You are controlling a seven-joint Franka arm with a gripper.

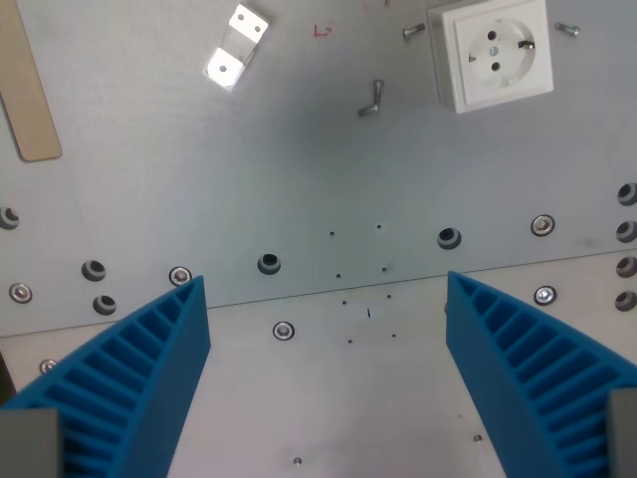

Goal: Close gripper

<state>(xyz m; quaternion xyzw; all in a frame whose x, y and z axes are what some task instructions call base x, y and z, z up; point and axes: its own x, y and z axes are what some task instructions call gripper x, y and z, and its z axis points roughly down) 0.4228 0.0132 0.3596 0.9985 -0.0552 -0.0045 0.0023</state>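
My gripper [326,289] has two blue ribbed fingers, one at the wrist view's lower left [149,358] and one at the lower right [518,358]. They stand wide apart with nothing between them. Below them lies a grey metal plate [299,169] with holes and screws. The gripper hovers above the plate and holds nothing.
A white wall socket [498,52] stands on the plate at the top right. A shiny metal bracket [236,46] lies at the top middle-left. A wooden strip [25,90] lies at the top left. Loose screws [372,98] lie near the socket. A plate seam [328,292] runs between the fingertips.
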